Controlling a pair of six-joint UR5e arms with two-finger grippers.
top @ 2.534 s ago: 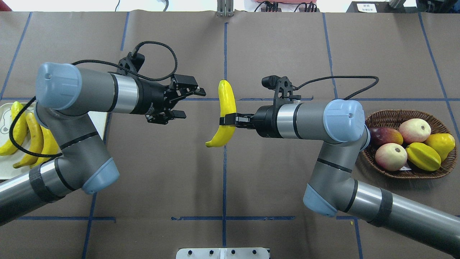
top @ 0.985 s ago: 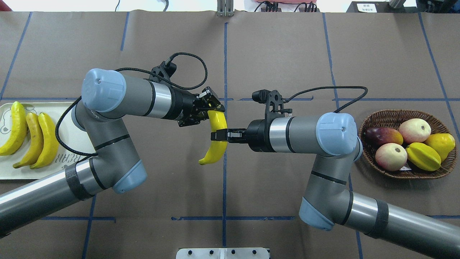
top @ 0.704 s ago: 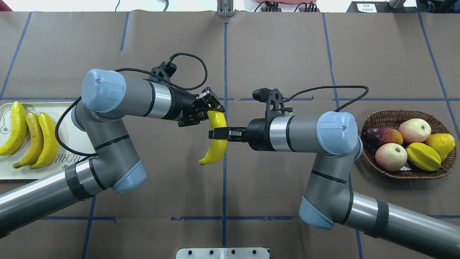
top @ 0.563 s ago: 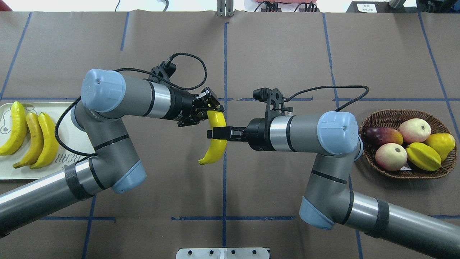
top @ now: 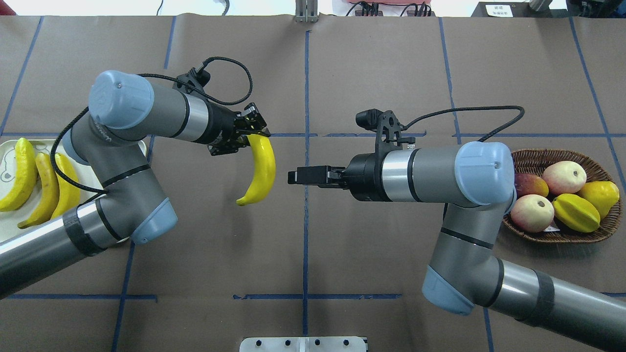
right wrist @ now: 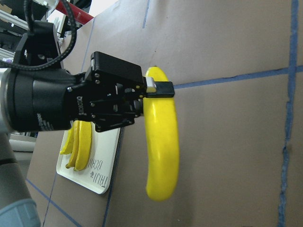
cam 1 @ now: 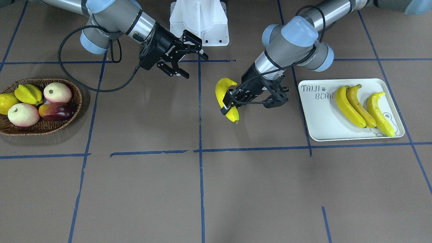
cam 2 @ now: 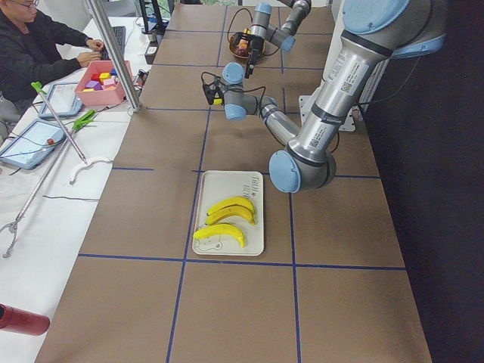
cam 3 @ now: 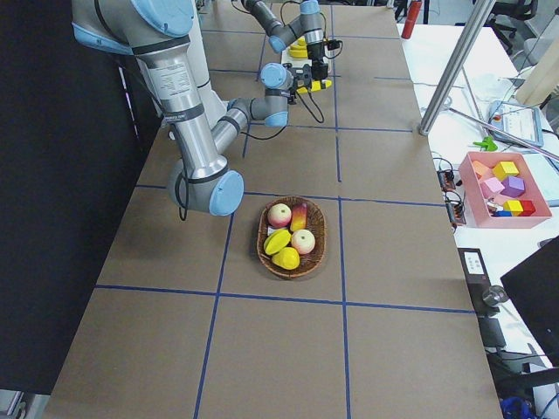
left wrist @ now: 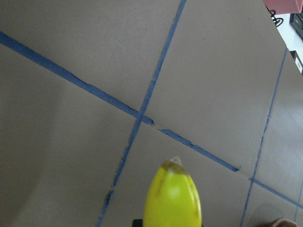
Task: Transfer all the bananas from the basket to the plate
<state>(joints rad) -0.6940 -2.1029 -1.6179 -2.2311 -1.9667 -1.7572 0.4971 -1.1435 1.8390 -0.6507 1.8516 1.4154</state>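
Left gripper [cam 1: 229,102]: fingers [right wrist: 158,88] clamped on one banana's [top: 261,168] upper end, held above mid-worktop [top: 342,254]. Right gripper [cam 1: 195,66]: fingers spread wide, empty. I see three bananas [cam 1: 354,104] on plate [cam 1: 320,118], left edge; basket [top: 557,237], right edge, holds other fruit [top: 565,177].

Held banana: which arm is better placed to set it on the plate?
Left. The left gripper is shut on the banana, and that arm is on the side of the plate. The right gripper is open, empty, and nearer the basket.
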